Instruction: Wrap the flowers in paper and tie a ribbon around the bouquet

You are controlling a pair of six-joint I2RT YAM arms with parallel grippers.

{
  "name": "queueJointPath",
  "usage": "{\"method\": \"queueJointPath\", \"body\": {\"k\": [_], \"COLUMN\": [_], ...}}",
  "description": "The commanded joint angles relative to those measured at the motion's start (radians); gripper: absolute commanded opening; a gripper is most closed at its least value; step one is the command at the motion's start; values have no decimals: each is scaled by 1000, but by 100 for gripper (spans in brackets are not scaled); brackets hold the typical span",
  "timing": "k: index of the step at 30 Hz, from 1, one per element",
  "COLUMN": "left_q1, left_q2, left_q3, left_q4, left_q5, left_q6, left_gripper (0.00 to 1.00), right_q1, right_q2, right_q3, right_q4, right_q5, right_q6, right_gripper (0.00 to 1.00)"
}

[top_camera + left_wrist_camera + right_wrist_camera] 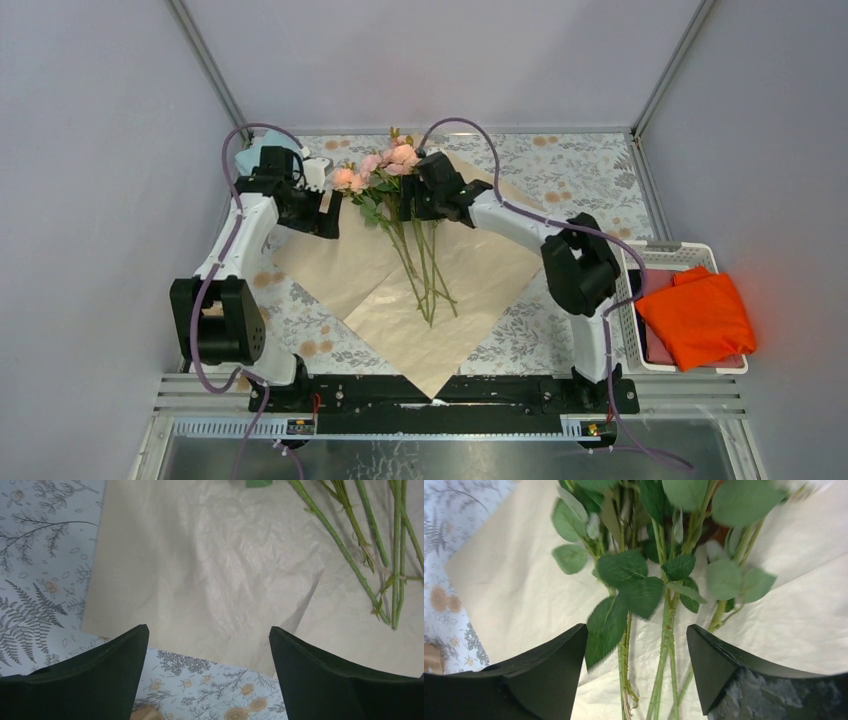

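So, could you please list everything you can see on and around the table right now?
flowers: one bunch, pink and peach blooms, green stems, lying on the paper
paper: sheet count unclear, peach-beige, spread mid-table
tablecloth: one, pale floral, covering the table
basket: one, white, right edge
orange cloth: one, in the basket
light-blue cloth: one, far left, partly hidden
left gripper: open, above the paper's left edge
right gripper: open, straddling the stems

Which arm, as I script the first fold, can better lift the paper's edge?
Left, probably: the left hand hangs open over the paper edge, clear of stems; the right hand straddles the flowers.
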Motion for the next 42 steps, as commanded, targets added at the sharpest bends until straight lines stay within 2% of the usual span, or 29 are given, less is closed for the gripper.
{"method": "queueJointPath", "body": {"k": [1,5,7,8,10,12,13,14,17,21,23,26,31,33,37,40,42], "left_q1": [6,-4,-26,-29,-81,-117,-135,-148,-185,-234,-255,-280,-317,-332,-357,-369,-370], "left_q2": [101,255,344,382,458,526,557,589,669,732,764,804,850,860,862,842,826], "left_q3": [105,208,284,315,370,412,430,447,476,493,519,559,610,621,633,646,689], "left_q4": [86,158,175,189,213,231,238,243,269,321,327,328,330,332,332,327,301], "left_q5": [-71,-144,-184,-203,-229,-254,-272,-289,-310,-320,-350,-344,-350,-348,-343,-330,-329], "left_q6": [-75,-154,-179,-187,-195,-197,-198,-202,-205,-182,-177,-173,-163,-162,-160,-144,-116], "left_gripper": [94,71,58,54,51,50,49,48,47,47,47,48,48,48,48,51,55], "right_q1": [-47,-172,-253,-290,-359,-419,-443,-469,-553,-645,-667,-677,-680,-682,-709,-781,-789], "right_q2": [-183,-223,-188,-159,-97,-33,13,47,132,216,265,352,396,380,323,290,286], "right_q3": [115,22,29,49,89,133,169,201,282,318,339,425,425,392,346,328,351], "right_q4": [-114,-97,-112,-129,-154,-178,-206,-232,-284,-287,-295,-378,-401,-383,-351,-301,-309], "right_q5": [52,58,60,54,21,-15,-20,-25,-219,-401,-485,-620,-809,-838,-806,-795,-749], "right_q6": [-138,-135,-138,-142,-148,-161,-175,-196,-290,-415,-463,-531,-563,-572,-557,-506,-495], "right_gripper": [83,82,72,64,48,40,40,46,68,84,88,86,69,58,32,13,6]}}
